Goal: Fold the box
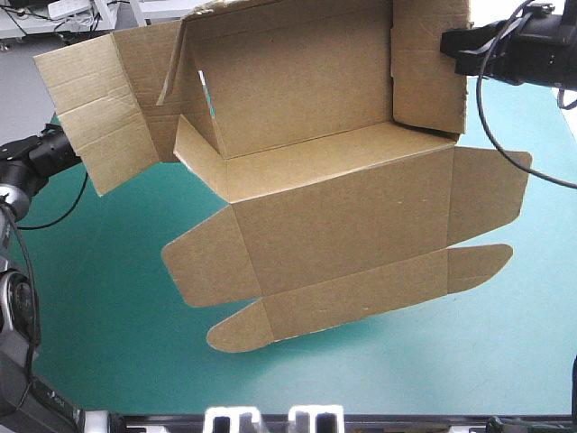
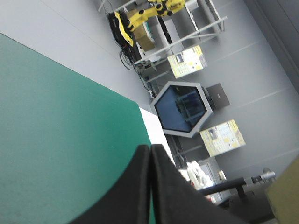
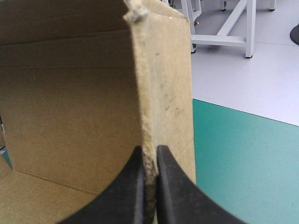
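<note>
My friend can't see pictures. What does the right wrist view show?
The robot's right hand is shut, pinching the edge of an upright wall of the brown box. The teal-green table shows beside the box.

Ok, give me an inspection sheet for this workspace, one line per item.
surface: teal-green cover, flat and smooth where it shows.
job's things: brown box, partly formed; back and side walls raised at the far side, left flap splayed outward, front panels with rounded tabs spread flat toward the near edge.
clutter: nothing seen.
grippers: left gripper shut with nothing between its fingers, beside the box's left flap; right gripper shut on the edge of the box's right wall.
cables: nothing seen loose on the table.
surroundings: nothing seen at or over the table.
</note>
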Controlling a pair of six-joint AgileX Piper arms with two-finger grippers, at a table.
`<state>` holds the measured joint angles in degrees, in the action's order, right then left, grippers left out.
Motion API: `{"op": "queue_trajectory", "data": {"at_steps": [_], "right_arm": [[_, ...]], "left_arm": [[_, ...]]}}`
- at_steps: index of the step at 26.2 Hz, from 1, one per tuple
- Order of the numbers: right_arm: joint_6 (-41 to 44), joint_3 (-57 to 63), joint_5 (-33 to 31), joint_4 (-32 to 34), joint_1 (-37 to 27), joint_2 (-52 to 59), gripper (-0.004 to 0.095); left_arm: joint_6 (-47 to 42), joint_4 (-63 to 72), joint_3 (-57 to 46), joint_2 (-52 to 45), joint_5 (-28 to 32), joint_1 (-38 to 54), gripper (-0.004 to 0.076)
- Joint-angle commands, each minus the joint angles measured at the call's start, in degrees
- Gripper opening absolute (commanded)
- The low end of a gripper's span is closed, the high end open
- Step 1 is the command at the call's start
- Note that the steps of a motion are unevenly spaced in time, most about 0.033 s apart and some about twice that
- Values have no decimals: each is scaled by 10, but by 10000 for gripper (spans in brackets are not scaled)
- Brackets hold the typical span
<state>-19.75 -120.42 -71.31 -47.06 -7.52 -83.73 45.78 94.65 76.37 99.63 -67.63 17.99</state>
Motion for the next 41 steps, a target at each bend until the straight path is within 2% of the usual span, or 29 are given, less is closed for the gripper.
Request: {"op": "queue_trajectory", "data": {"at_steps": [1,6,13,19,28,41], "right_arm": [[4,-16,-6,-44,-4,6,-19],[6,-16,-6,-9,-4,-12,-19],[4,-16,-6,-4,-4,-34,-19],[4,-16,6,-8,-4,-44,-19],[2,-16,22,-12,-3,-47,-19],[2,-16,38,-14,-2,-47,-19]], "left_arm": [[-3,50,20,-52,-70,-36,-10],[-4,75,22,-108,-69,-54,-10],[-36,75,22,-168,-69,-54,-10],[-54,5,22,-207,-69,-54,-11],[-65,-10,22,-231,-67,-61,-11],[-60,-64,22,-241,-51,-140,-11]]}}
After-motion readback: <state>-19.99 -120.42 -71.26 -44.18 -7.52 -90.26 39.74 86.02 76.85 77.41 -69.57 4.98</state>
